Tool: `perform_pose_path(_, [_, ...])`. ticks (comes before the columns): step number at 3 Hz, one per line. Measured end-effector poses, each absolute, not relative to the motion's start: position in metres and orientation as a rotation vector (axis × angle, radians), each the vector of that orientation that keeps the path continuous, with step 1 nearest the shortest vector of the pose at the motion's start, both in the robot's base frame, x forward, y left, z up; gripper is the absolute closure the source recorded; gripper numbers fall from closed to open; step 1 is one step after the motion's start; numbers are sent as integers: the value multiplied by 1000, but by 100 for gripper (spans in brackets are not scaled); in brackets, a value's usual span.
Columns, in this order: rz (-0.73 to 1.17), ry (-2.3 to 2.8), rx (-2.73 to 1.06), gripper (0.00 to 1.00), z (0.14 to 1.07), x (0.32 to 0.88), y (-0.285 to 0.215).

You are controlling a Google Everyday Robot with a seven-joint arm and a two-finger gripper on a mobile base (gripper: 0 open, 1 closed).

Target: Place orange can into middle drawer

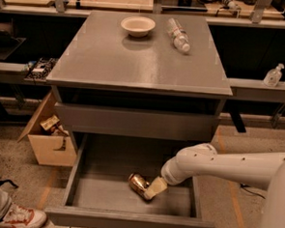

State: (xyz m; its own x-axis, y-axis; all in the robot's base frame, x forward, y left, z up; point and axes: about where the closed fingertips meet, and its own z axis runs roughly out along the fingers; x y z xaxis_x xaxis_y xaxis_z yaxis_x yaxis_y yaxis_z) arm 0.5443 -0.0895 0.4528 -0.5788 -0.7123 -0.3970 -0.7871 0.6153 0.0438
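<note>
We are nearly finishing: the can (pixel 140 185) is lying in the drawer (pixel 126 221) against the pincer (pixel 153 189), which is open; withdrawing remains.

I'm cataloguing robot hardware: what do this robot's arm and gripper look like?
The arm is smooth, rounded and off-white, with a bulbous wrist joint; no cables show. The gripper, low in the drawer by the can, looks cream-yellow.

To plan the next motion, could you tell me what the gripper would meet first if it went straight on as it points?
The gripper, low inside the open grey middle drawer, points left at the shiny orange-gold can right beside it, so probably that can first.
</note>
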Motion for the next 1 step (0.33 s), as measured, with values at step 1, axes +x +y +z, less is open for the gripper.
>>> perform_pose_path(1, [250, 2533, -1105, 0, 477, 533, -143])
